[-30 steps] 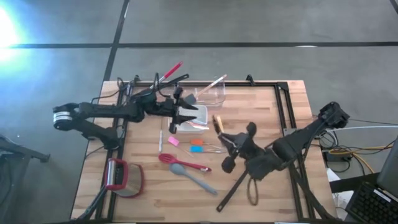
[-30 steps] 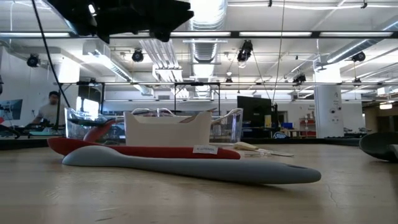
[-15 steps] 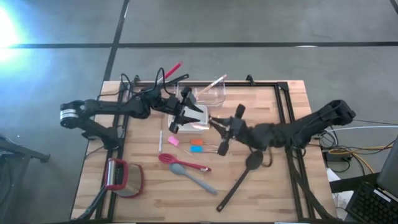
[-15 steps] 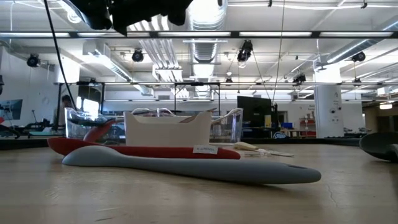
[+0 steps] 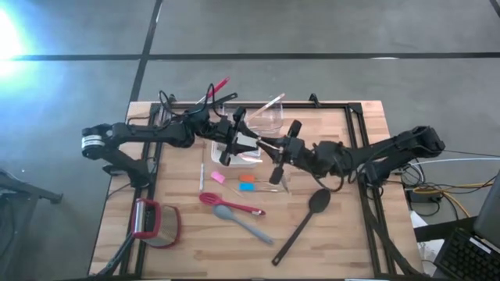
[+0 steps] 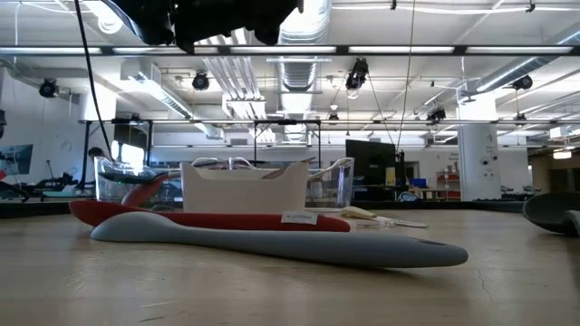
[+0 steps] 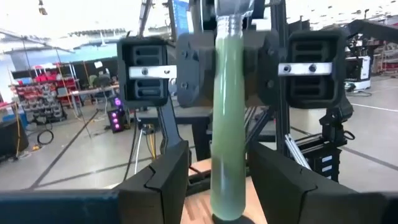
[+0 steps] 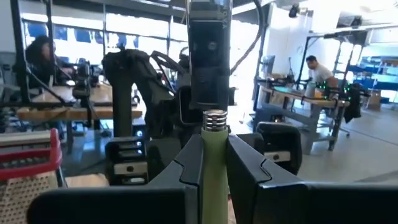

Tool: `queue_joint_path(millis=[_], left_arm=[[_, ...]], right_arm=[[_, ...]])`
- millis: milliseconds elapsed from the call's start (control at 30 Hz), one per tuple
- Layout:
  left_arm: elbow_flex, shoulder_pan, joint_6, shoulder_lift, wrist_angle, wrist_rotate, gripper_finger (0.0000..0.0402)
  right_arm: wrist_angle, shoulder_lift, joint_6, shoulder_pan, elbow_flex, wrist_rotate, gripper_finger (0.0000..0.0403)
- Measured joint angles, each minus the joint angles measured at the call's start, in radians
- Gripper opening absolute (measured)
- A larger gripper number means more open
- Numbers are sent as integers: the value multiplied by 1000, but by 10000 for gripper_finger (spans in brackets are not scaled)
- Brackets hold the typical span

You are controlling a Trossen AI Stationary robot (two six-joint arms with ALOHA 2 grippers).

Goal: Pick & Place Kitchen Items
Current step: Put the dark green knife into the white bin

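Tabletop: wrist views alone show green handle, right claw clenched on it, left claw released astride.

You have a pale wooden table top with a black frame rail. On it: a long black plastic spoon; a red silicone slotted spoon; a grey-blue silicone spatula; a small pink piece; small orange and blue pieces, stacked in colour; a white square dish; a clear plastic tub; a red-and-grey rounded gadget. Your pale green handle with a ribbed silver metal collar shows between dark fingers. Both arms are dark.
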Motion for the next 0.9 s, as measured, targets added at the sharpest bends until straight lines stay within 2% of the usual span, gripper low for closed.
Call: queue_joint_path(millis=[267, 500, 767, 900], left_arm=[[9, 0, 5, 5, -14, -3, 160], [9, 0, 9, 5, -22, -4, 74], [8, 3, 14, 0, -57, -1, 73], [8, 13, 34, -19, -131, -5, 73]], right_arm=[[-108, 25, 19, -9, 66, -10, 32], [-119, 37, 33, -14, 72, -13, 32], [-131, 36, 53, -14, 67, -12, 32], [-181, 24, 89, -12, 72, -13, 35]])
